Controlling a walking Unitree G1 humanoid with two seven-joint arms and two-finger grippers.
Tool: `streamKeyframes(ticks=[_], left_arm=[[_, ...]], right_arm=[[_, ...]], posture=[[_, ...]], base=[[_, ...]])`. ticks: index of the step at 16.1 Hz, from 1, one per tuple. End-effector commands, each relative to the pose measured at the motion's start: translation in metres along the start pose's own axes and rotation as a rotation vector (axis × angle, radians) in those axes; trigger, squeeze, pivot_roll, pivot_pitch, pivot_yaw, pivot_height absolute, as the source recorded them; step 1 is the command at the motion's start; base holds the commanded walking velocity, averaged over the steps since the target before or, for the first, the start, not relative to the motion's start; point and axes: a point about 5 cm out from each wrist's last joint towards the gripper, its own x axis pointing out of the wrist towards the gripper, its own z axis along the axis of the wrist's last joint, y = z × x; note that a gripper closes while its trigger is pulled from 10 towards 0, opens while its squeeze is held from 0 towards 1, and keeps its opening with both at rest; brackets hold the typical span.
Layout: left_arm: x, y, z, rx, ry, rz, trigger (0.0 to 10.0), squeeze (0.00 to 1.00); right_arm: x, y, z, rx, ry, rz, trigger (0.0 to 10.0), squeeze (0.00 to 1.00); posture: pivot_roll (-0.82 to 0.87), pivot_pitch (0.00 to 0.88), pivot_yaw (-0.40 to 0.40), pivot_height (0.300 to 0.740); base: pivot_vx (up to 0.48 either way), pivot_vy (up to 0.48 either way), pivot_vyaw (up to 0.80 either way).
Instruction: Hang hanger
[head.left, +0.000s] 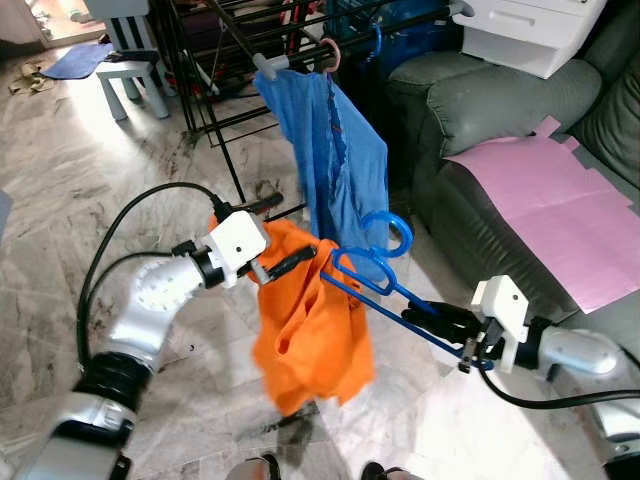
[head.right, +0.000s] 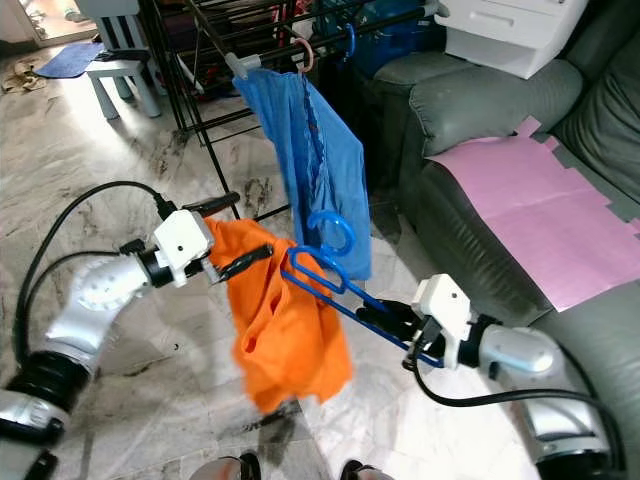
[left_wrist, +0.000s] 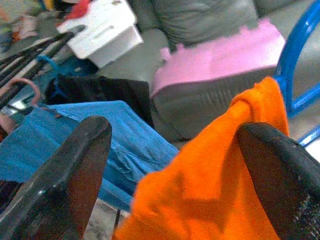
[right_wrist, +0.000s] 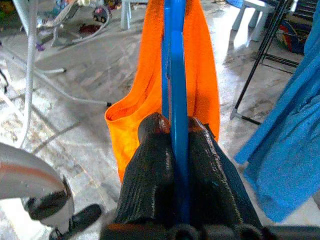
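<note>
Blue hanger clamped at one lower end between the closed fingers of the right gripper, hook raised toward the black drying rack for hanging. Orange garment draped over the hanger's other shoulder, steadied by the left gripper, fingers spread apart around the cloth, apparently to keep it from sliding off. Blue garment already hung on the rack, beside the grey sofa.

Open marble floor leftward; blue shirt and sofa crowding ahead, right.
</note>
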Motion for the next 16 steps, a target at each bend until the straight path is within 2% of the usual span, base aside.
streamKeyframes(ticks=[1,2,3,5,7,9,11,13,16], left_arm=[[-0.004,0.008,0.001,0.027,0.021,-0.060,10.0,1.00],[-0.006,0.009,0.000,0.031,0.031,-0.077,10.0,1.00],[-0.013,0.008,-0.005,0.044,0.077,-0.158,10.0,1.00],[-0.016,0.006,-0.011,0.053,0.115,-0.205,10.0,1.00],[-0.016,-0.004,-0.021,0.031,0.168,-0.304,10.0,1.00],[-0.012,-0.013,-0.027,0.063,0.195,-0.356,10.0,1.00],[-0.007,-0.017,-0.030,0.059,0.197,-0.371,10.0,1.00],[-0.002,-0.016,-0.030,0.095,0.205,-0.368,10.0,1.00],[0.008,0.000,-0.020,0.123,0.177,-0.317,10.0,1.00]], right_arm=[[-0.005,-0.004,0.005,-0.046,-0.005,0.030,10.0,0.00],[-0.007,-0.005,0.004,-0.055,0.007,0.035,10.0,0.00],[-0.011,-0.010,0.002,-0.077,0.039,0.040,10.0,0.00],[-0.013,-0.014,0.003,-0.103,0.057,0.044,10.0,0.00],[-0.017,-0.024,0.009,-0.177,0.086,0.045,10.0,0.00],[-0.019,-0.027,0.016,-0.201,0.085,0.082,10.0,0.00],[-0.021,-0.022,0.018,-0.221,0.101,0.147,10.0,0.00],[-0.024,-0.019,0.018,-0.228,0.121,0.193,10.0,0.00],[-0.027,-0.022,0.017,-0.245,0.139,0.194,10.0,0.00]], posture=[[-0.06,0.102,0.010,0.740],[-0.06,0.102,0.010,0.740],[-0.06,0.102,0.010,0.740],[-0.06,0.103,0.015,0.740],[-0.06,0.103,0.016,0.740],[-0.07,0.102,0.017,0.740],[-0.08,0.102,0.018,0.740],[-0.08,0.103,0.019,0.740],[-0.09,0.104,0.023,0.740]], base=[[0.000,0.000,0.00],[0.000,0.000,0.00],[0.000,0.000,0.00],[0.000,0.000,0.00],[0.000,0.000,0.00],[0.000,0.000,0.00],[0.000,0.000,0.00],[0.000,0.000,0.00],[0.000,0.000,0.00]])
